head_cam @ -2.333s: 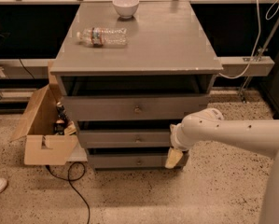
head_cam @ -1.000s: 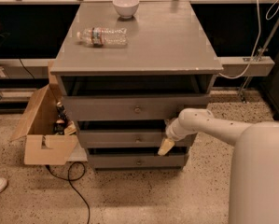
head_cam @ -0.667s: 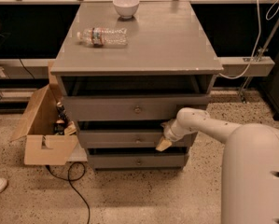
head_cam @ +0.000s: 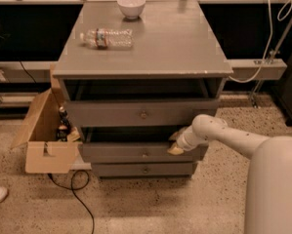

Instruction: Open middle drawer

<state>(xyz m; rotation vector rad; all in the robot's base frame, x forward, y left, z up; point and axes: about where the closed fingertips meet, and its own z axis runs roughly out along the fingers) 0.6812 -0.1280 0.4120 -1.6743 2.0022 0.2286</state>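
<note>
the white arm (head_cam: 243,141) enters from the lower right, its thick segment filling that corner, then narrows and runs up and to the left to a rounded wrist joint (head_cam: 206,126). from there it bends down and left to the gripper (head_cam: 176,148), which sits low and just right of centre in the view, its pale yellowish tip pointing down-left.
</note>
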